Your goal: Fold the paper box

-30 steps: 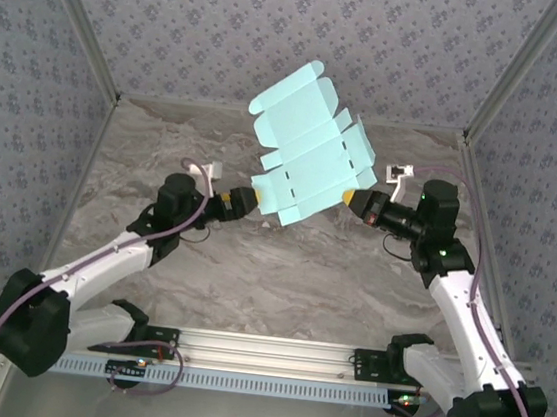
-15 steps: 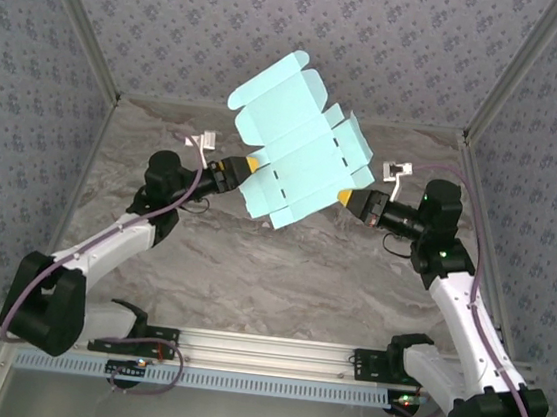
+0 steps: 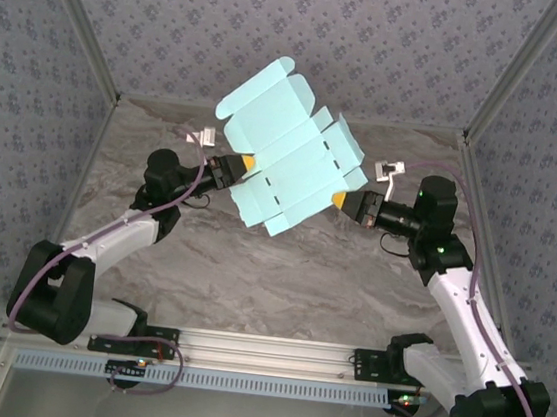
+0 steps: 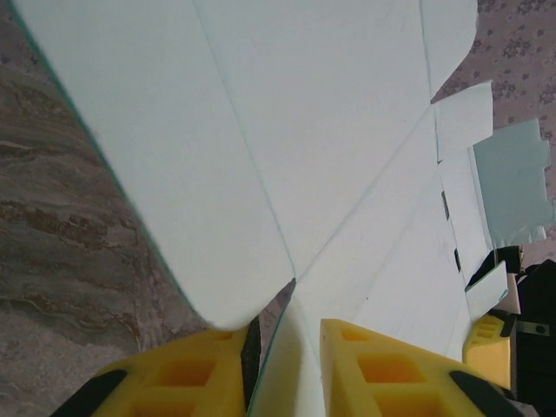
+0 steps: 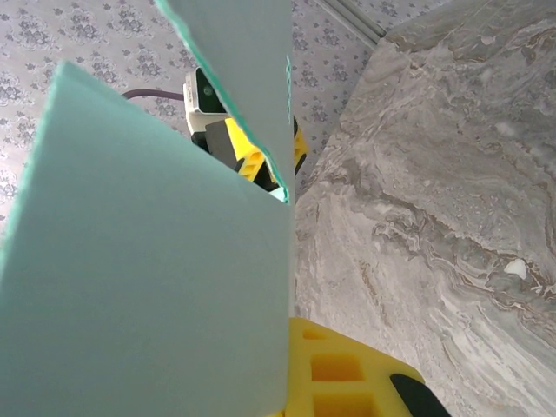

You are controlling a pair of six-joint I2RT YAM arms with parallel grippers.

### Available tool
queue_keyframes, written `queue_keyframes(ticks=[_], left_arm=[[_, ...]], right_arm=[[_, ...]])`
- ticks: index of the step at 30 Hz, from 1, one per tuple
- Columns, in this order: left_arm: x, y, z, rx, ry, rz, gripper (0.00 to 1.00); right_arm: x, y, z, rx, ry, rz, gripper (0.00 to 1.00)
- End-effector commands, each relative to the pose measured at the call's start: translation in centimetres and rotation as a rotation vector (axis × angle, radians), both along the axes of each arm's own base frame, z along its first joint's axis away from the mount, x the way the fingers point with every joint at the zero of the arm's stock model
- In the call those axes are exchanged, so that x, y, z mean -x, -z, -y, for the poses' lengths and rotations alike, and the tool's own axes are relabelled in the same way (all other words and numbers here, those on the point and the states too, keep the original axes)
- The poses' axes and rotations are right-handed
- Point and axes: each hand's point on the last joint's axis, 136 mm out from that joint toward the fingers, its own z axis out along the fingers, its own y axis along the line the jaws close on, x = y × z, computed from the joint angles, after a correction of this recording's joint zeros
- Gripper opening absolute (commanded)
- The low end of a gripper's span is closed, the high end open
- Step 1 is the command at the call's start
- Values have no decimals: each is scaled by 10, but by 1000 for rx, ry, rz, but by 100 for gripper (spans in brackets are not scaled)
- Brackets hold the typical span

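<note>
The marbled table [image 3: 280, 279] lies bare beneath the work. The paper box [image 3: 284, 159] is still a flat mint die-cut sheet, held in the air above the table's far half, roughly midway between its left and right edges, tilted with one flap towards the far left corner and its lower corner pointing at the near edge. Against a second ago the whole sheet has slid towards the left edge and its top flap sits further left. The left arm [image 3: 119, 236] has pulled its elbow in away from the left edge and reached further from me, while the right arm [image 3: 464, 300] has only nudged left. The left end effector [image 3: 246, 168], which was at the sheet's lower-left corner a second ago, now meets the sheet higher up its left side. On my left wrist feed the card [image 4: 304, 130] runs down between the yellow fingers [image 4: 382, 365], which stand close on either side of it; I cannot tell whether they are pinching it yet. The right end effector [image 3: 340, 199] is clamped on the sheet's lower-right edge, as it was before, and on my right wrist feed the card [image 5: 148, 287] rises straight up from beside its yellow finger [image 5: 347, 373].
</note>
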Motion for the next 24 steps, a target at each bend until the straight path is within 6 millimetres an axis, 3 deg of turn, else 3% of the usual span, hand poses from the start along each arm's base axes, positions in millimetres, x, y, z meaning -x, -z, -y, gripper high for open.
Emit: queue_keyframes(ticks=[1, 3, 6, 8, 10, 12, 14, 19, 24], left_arm=[[9, -21, 3, 0, 42, 86, 22], [9, -17, 2, -21, 35, 79, 0], [10, -13, -2, -48, 9, 71, 0], [10, -9, -4, -70, -3, 65, 0], [10, -5, -6, -94, -17, 52, 0], [7, 4, -10, -124, -46, 20, 0], [2, 14, -14, -154, -80, -17, 0], [-5, 38, -22, -215, -141, -92, 1], [-4, 75, -26, -315, -147, -152, 5]], right_arm=[[4, -11, -3, -3, -20, 43, 0], [3, -10, -3, 4, -14, 43, 0], [0, -5, -1, 18, 6, 39, 0], [-5, 1, 1, 31, 31, 21, 17], [-9, 7, 3, 48, 52, -2, 26], [-13, 17, 5, 82, 74, -19, 44], [-14, 33, 9, 167, 92, 9, 52], [-11, 85, 22, 382, 121, 16, 57], [15, 106, 4, 533, 0, 146, 57]])
